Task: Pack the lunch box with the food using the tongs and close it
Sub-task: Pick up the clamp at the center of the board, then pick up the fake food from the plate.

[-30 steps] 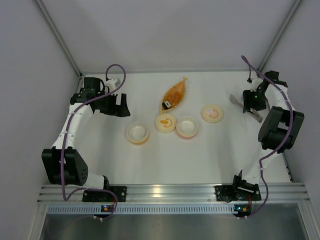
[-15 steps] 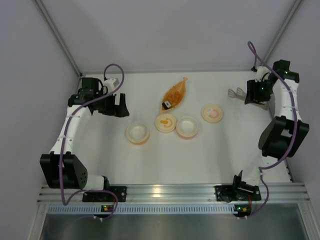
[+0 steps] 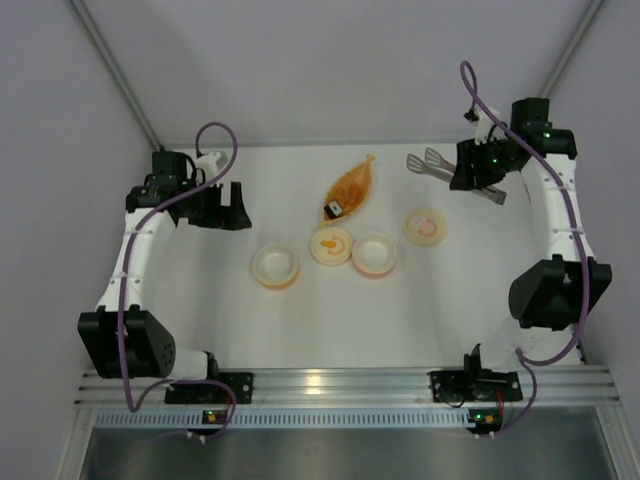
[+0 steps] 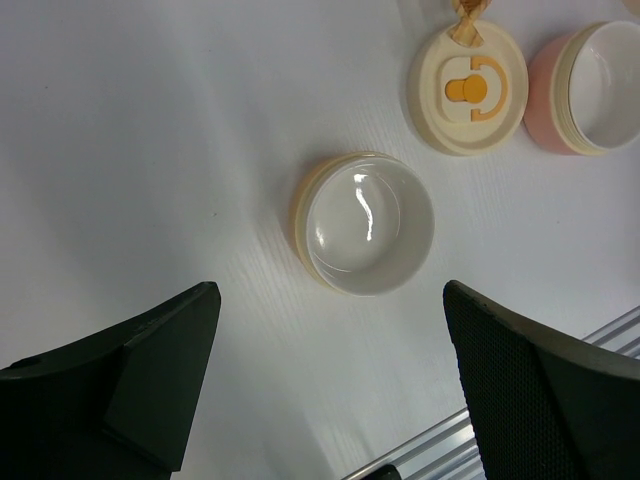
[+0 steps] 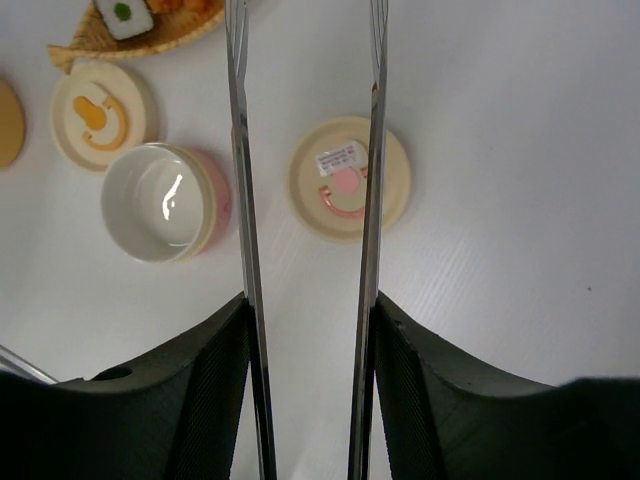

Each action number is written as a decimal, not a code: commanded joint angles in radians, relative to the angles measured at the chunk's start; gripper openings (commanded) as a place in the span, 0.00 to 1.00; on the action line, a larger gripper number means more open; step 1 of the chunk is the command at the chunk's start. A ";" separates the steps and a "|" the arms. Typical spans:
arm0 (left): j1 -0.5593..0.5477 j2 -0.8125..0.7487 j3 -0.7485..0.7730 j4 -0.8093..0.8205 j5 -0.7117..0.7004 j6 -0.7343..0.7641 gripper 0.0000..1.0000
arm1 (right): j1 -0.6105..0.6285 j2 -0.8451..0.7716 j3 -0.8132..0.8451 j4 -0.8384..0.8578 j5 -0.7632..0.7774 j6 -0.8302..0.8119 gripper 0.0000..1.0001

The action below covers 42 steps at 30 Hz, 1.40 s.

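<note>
Right arm first: it has swung up and across from the right edge of the table (image 3: 450, 300) toward the far centre, carrying the tongs (image 3: 425, 160) with it. They are off the surface and nearer the leaf-shaped tray (image 3: 352, 183). I judge this to be the carry toward the first pick, since nothing is packed yet.

The right gripper (image 3: 465, 170) is closed partway on the tongs. In the wrist view each slim metal arm (image 5: 243, 200) lies against the inner face of a finger (image 5: 215, 390), and the two arms run forward nearly parallel with a gap between them, so the tongs are held but not pinched shut. That arm is stretched far out, with the wrist camera looking down over the pink-tabbed lid (image 5: 350, 178) and the pink bowl (image 5: 165, 203).

The food is on the tray. The black-and-white block (image 3: 334, 209) sits at its near end, just beyond the orange-tabbed lid (image 3: 331, 245) — the orange lump I cannot pick out against the orange tray. Both bowls are empty and both lids lie beside them.

The left arm has drawn back a little toward its own side. The left gripper (image 3: 235, 207) has its jaws spread wide and holds nothing, poised above bare table, beyond and to the left of the yellow-rimmed bowl (image 4: 368, 222).
</note>
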 commanded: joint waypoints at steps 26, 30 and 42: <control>0.012 0.022 0.058 -0.033 0.024 -0.040 0.98 | 0.415 0.225 0.146 0.238 0.240 0.250 0.45; 0.016 0.018 0.052 -0.031 0.002 -0.034 0.98 | 0.438 0.259 0.177 0.255 0.297 0.307 0.43; 0.023 0.013 0.028 -0.024 -0.034 -0.025 0.98 | 0.513 0.326 0.168 0.279 0.398 0.424 0.45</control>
